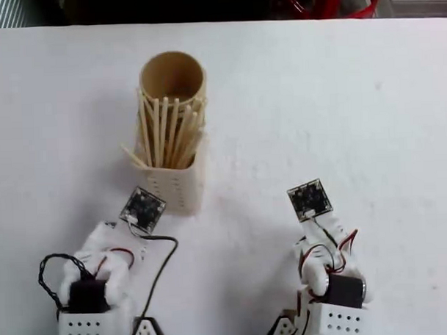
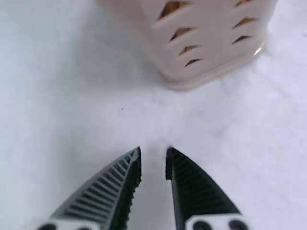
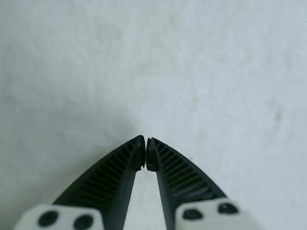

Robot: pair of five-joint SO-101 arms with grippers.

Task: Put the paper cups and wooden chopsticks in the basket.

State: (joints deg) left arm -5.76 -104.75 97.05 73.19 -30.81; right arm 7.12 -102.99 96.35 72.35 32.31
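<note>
While the pale slotted plastic basket (image 1: 176, 187), upper left of centre, holds the tan paper cup (image 1: 172, 75) and wooden chopsticks (image 1: 167, 133), my left pincer (image 2: 153, 163), the nearer, sits slightly parted; my right pincer (image 3: 145, 153) is clenched, empty.

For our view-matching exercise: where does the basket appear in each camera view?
High view: basket left of centre, holding chopsticks and a cup.
Left wrist view: basket ahead of the left gripper, apart from it.
Right wrist view: white table ahead of the right gripper.
Shared landmark: the white table.
</note>
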